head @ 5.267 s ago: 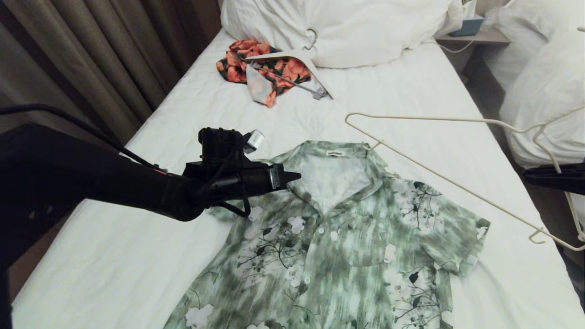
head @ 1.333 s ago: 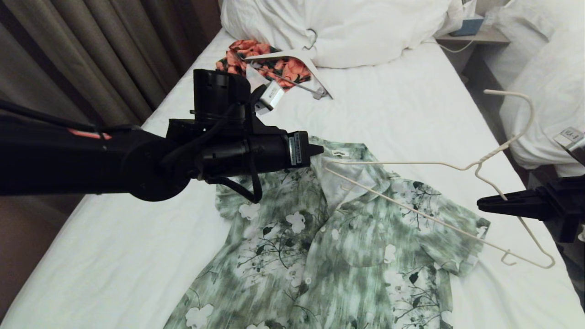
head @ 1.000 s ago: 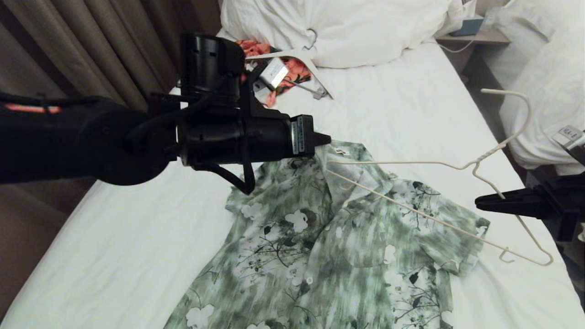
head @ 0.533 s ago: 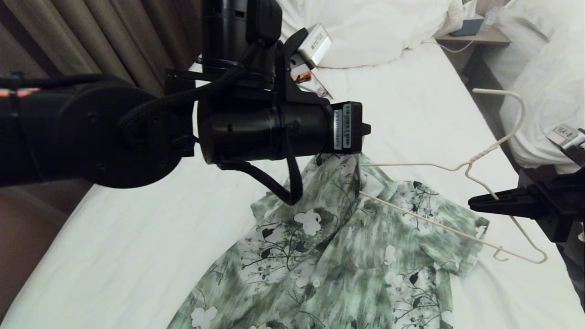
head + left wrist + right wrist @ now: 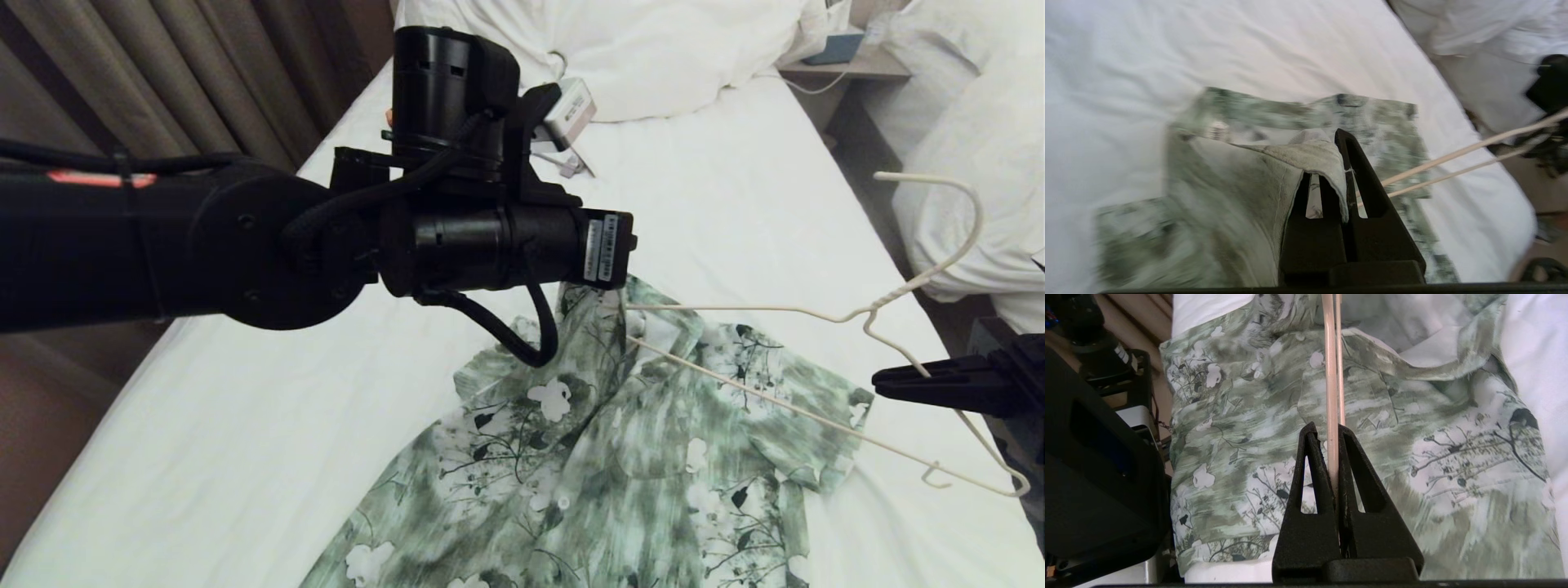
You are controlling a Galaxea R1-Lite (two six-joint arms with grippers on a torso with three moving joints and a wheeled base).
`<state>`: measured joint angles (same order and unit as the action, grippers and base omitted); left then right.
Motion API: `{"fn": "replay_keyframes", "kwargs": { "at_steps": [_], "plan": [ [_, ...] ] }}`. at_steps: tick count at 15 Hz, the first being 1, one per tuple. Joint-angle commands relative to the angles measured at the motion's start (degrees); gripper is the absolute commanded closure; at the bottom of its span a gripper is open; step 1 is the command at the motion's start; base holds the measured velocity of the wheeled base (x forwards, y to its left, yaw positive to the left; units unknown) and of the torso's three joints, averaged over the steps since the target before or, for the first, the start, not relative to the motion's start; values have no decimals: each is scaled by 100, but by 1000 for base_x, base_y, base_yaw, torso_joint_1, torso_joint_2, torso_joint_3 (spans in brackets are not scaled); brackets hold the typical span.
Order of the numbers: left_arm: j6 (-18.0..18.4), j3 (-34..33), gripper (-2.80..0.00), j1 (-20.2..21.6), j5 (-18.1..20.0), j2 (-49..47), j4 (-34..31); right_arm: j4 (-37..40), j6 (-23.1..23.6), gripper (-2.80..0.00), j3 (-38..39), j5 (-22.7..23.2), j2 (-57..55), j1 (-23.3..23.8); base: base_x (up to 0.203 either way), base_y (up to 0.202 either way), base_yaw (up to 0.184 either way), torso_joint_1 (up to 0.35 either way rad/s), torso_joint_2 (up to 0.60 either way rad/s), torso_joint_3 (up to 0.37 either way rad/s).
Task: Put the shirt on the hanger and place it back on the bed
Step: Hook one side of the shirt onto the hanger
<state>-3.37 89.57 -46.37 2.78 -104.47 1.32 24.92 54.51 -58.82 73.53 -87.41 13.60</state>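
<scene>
A white bed (image 5: 245, 457) stretches ahead beside brown curtains (image 5: 163, 82) on the left. My left gripper (image 5: 1345, 171) pinches the collar of the green flowered shirt (image 5: 620, 457), lifting it off the sheet. My right gripper (image 5: 1331, 457), at the right edge, clamps the thin cream hanger (image 5: 775, 309), whose far-left tip reaches into the raised collar.

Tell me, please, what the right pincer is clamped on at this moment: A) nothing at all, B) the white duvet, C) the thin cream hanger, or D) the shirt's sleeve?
C: in the right wrist view the right pincer is shut on the wire of the hanger, held above the shirt, while the left pincer grips the shirt's collar.
</scene>
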Motion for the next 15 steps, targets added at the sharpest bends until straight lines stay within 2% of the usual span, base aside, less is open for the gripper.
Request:
{"fn": "replay_keyframes", "kwargs": {
  "at_steps": [1, 3, 5, 8, 12, 15],
  "plan": [
    [40, -98, 0, 143, -14, 276, -24, 13, 41, 0, 89, 38, 145, 131, 0, 0, 0, 0, 0, 0],
    [163, -64, 0, 186, -47, 499, -346, 13, 42, 0, 177, 45, 224, 143, 0, 0, 0, 0, 0, 0],
    [201, -40, 0, 112, -65, 559, -405, 13, 32, 0, 184, 96, 251, 68, 0, 0, 0, 0, 0, 0],
    [203, -20, 0, -227, -309, 477, -390, 13, -10, 0, 169, 117, 295, -213, 0, 0, 0, 0, 0, 0],
    [205, 152, 0, -547, -360, 401, -430, 5, -57, 0, 76, 117, 266, -349, 0, 0, 0, 0, 0, 0],
    [200, 220, 0, -890, -599, 307, -404, 12, -93, 0, -212, 126, 112, -538, 0, 0, 0, 0, 0, 0]
  ]
}}
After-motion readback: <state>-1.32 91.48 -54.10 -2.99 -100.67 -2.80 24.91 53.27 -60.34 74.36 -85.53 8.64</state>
